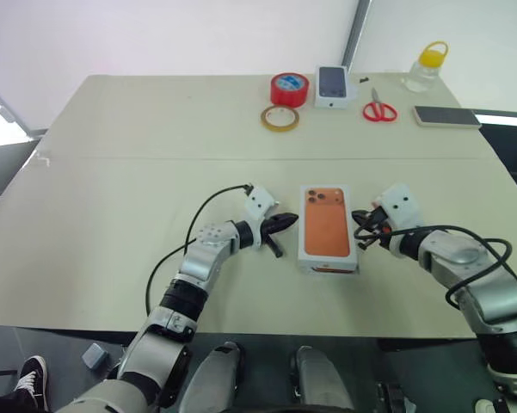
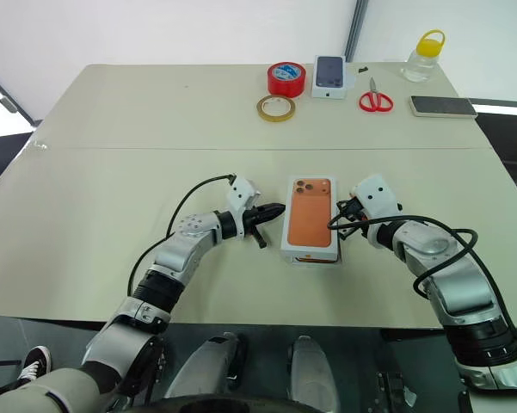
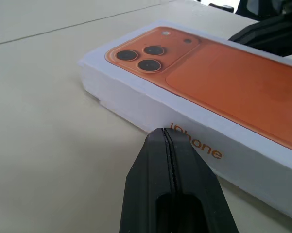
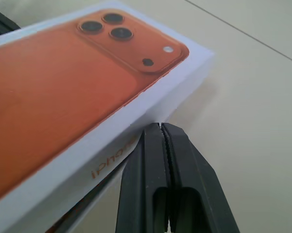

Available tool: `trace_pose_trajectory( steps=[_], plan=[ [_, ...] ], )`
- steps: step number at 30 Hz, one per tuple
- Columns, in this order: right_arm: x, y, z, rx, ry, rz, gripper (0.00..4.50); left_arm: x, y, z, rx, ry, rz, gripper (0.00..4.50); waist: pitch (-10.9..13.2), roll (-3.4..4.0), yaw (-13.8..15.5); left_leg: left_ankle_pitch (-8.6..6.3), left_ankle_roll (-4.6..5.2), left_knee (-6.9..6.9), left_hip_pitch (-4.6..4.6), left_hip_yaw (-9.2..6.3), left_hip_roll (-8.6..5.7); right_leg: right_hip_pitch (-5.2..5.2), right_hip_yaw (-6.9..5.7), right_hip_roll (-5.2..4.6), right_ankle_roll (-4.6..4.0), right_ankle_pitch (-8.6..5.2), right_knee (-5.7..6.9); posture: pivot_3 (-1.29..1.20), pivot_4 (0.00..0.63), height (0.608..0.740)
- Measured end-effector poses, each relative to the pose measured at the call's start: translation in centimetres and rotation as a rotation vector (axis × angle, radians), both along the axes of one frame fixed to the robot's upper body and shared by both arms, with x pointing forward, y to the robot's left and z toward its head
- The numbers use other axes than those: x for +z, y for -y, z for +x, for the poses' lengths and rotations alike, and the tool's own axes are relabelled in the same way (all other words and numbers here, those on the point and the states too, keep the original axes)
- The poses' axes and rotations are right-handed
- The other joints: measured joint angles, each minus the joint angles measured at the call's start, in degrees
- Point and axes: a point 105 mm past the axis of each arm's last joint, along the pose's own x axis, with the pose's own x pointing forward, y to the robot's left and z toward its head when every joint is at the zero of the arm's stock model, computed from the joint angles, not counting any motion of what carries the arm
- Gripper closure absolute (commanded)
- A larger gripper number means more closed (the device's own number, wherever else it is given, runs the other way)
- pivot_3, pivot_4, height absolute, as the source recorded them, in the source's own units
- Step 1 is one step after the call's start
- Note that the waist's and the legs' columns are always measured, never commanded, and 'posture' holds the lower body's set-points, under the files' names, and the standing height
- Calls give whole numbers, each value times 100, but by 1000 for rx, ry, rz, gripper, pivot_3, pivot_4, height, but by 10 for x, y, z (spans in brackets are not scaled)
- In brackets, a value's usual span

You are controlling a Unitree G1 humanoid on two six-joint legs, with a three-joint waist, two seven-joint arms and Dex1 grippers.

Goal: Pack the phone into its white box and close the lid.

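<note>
The lid, white with an orange phone picture on top, lies flat over the white box near the table's front middle. The box under it is almost wholly covered, and the phone is hidden but for its orange edge at the front end. My left gripper is shut, its tip right at the lid's left side wall under the printed lettering. My right gripper is shut too, its tip against the lid's right side wall. Neither holds anything. In the right wrist view a dark gap shows under the lid's lower edge.
At the back of the table stand a red tape roll, a yellowish tape ring, a small white box with a dark phone picture, red scissors, a dark-screened phone and a yellow-lidded jar.
</note>
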Motion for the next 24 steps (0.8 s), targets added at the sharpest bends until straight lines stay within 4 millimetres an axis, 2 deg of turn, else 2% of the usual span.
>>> trace_pose_trajectory(
  steps=[7, 24],
  plan=[
    [-7, 4, -5, -3, -30, -12, 4446, 7, 4, -5, -19, 16, -10, 4500, 0, 1, -4, 0, 0, 0, 0, 0, 1, 0, 0, 1, 0, 0, 1, 0, 150, 740],
    [-5, 2, -13, 24, -39, -37, 4446, 1, 2, -12, -23, 1, 3, 4500, -1, 1, -5, 1, -1, 2, 1, 0, 1, 1, 0, 1, 0, 0, 2, 0, 150, 740]
  ],
)
